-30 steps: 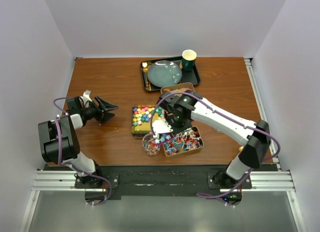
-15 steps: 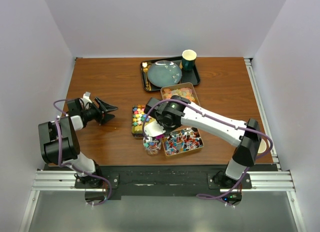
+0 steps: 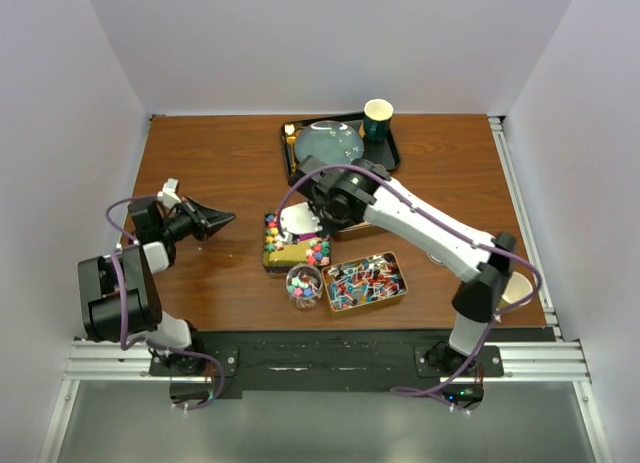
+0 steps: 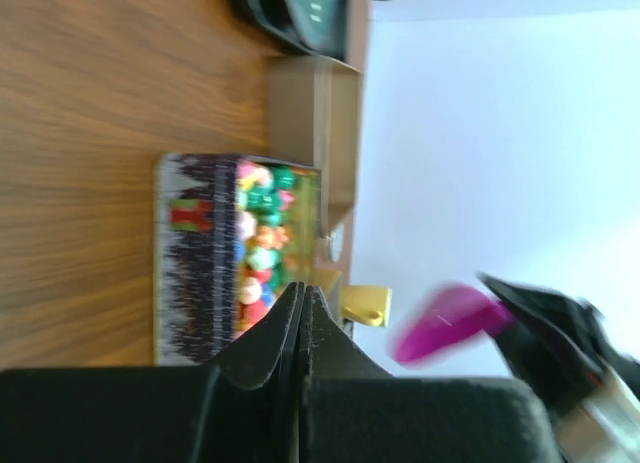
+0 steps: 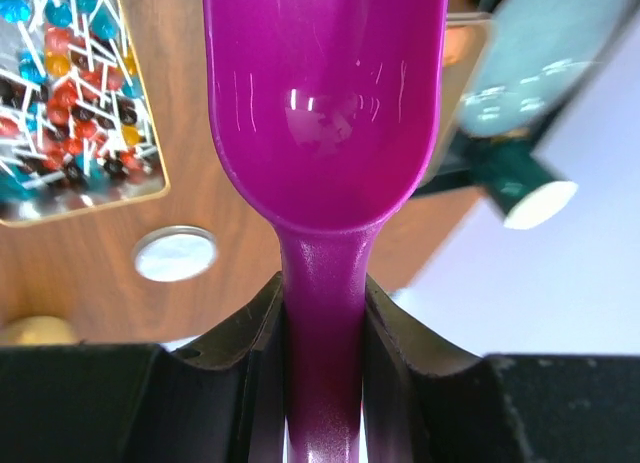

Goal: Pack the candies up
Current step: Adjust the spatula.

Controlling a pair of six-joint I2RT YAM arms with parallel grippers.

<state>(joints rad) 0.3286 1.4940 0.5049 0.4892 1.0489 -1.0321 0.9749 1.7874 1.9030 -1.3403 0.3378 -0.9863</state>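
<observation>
Gripping the handle of a purple scoop (image 5: 325,113), the right tool (image 5: 323,301) is seen clamped around it, and the scoop's bowl is shown empty in the right wrist view. From above, the scoop is held over the far end of a patterned tin (image 4: 185,273) at the middle of the worktop (image 3: 200,163). Inside this tin the multicoloured stars (image 3: 276,230) are heaped. Just beside the tin's near edge a small clear jar (image 3: 290,281) is placed, and further coloured sweets (image 3: 304,286) are seen inside it. To the right of the jar a second tin (image 3: 400,273) is set at a slant, filled with lollipops (image 3: 366,279). The left tool (image 4: 301,303) is held to the left of the patterned tin, apart from it, with its tips aimed toward the tin; its fingers are pressed together and nothing is held between them. At the far side of the worktop a black tray (image 3: 390,155) is set, on which a teal plate (image 3: 328,146) and a dark green cup (image 3: 378,116) are carried.
</observation>
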